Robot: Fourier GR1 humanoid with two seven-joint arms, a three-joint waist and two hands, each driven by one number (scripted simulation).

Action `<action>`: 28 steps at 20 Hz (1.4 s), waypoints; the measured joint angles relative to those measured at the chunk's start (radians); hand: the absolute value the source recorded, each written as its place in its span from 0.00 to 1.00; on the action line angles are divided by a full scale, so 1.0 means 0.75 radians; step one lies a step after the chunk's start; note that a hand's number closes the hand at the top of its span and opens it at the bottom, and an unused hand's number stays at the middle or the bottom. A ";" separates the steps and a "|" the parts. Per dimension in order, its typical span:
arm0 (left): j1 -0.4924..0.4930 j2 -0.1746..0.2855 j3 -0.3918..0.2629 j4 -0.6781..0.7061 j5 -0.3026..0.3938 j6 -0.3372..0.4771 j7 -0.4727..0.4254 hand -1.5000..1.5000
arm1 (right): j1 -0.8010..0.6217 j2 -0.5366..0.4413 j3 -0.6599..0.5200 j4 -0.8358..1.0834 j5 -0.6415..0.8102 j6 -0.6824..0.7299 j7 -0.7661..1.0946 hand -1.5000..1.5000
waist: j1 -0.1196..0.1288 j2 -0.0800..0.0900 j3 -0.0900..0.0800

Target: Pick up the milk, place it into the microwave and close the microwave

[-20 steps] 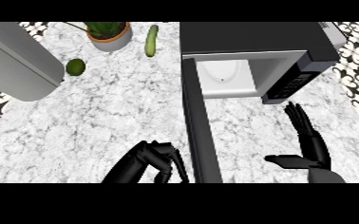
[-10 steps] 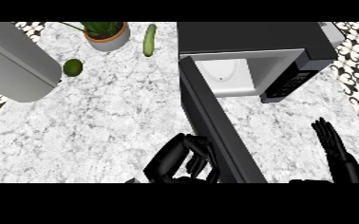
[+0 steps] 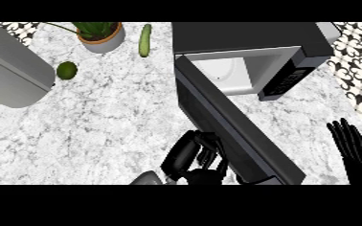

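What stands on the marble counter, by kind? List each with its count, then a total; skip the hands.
Long green cucumber: 1
Round green fruit: 1
Leafy plant in a round pot: 1
Black microwave, door open: 1
Large grey rounded object: 1
Total: 5

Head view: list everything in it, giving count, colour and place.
Counter: one, white-grey marble, under everything.
Microwave: one, black with a white inside, top right.
Microwave door: one, black, open, swung out toward the lower edge.
Potted plant: one, green leaves in a grey pot with an orange rim, top left.
Cucumber: one, green, right of the plant.
Round fruit: one, dark green, left.
Grey container: one, left edge.
Left hand: one, black, fingers curled, left of the door at the lower edge.
Right hand: one, black, fingers straight, right edge.
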 measured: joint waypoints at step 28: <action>-0.468 0.000 -0.147 0.223 0.761 0.594 -0.161 0.00 | 0.015 -0.277 0.028 -0.578 -0.408 0.183 0.370 0.00 | -0.196 0.046 -0.002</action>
